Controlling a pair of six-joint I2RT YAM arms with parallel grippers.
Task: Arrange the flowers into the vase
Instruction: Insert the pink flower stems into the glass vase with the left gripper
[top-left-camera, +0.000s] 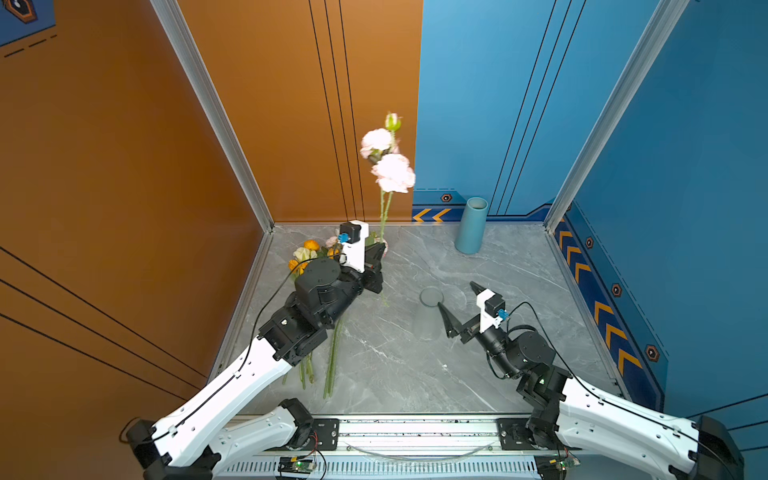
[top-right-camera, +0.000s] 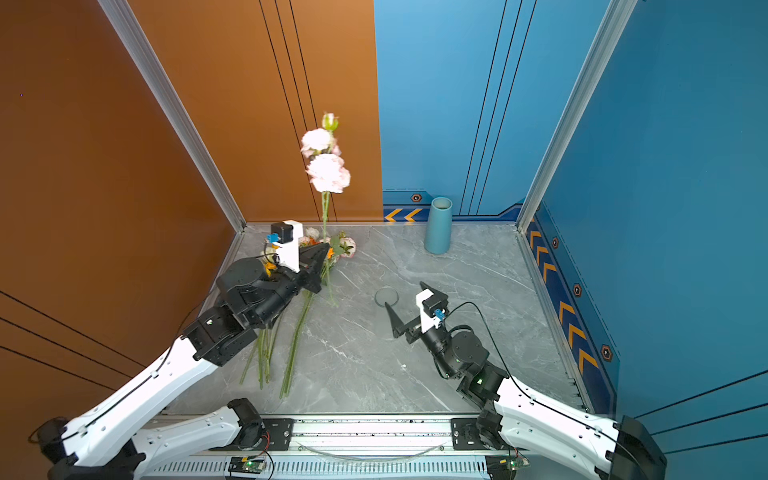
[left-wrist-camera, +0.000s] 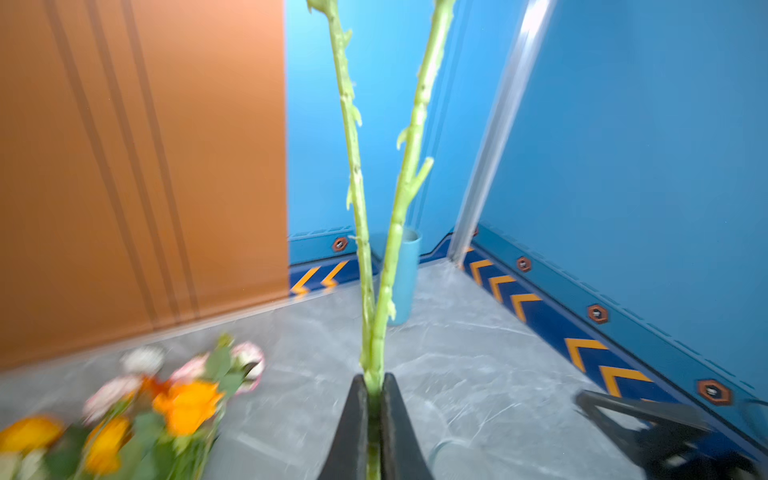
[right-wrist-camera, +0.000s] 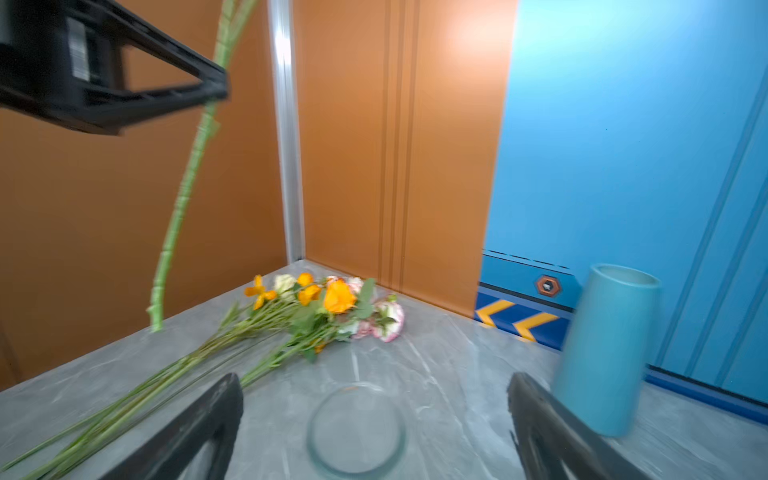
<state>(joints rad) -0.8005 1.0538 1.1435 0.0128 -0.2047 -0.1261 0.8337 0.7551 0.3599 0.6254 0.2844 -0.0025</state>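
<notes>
The grey marbled worktop (top-left-camera: 415, 374) carried a loose bunch of flowers (right-wrist-camera: 324, 309) lying flat by its far left corner, a blue vase (top-left-camera: 471, 226) upright at its far edge, and a clear glass vase (top-left-camera: 430, 311) standing near its centre.

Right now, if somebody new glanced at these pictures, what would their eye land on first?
The tall pink-bloomed stems, held upright by the shut left claw, rise well above the table at its back left. Next come the loose flowers lying in a heap partly beneath that arm. The blue vase stands at the back edge, and the open right claw is beside a clear glass vase mid-table.
</notes>
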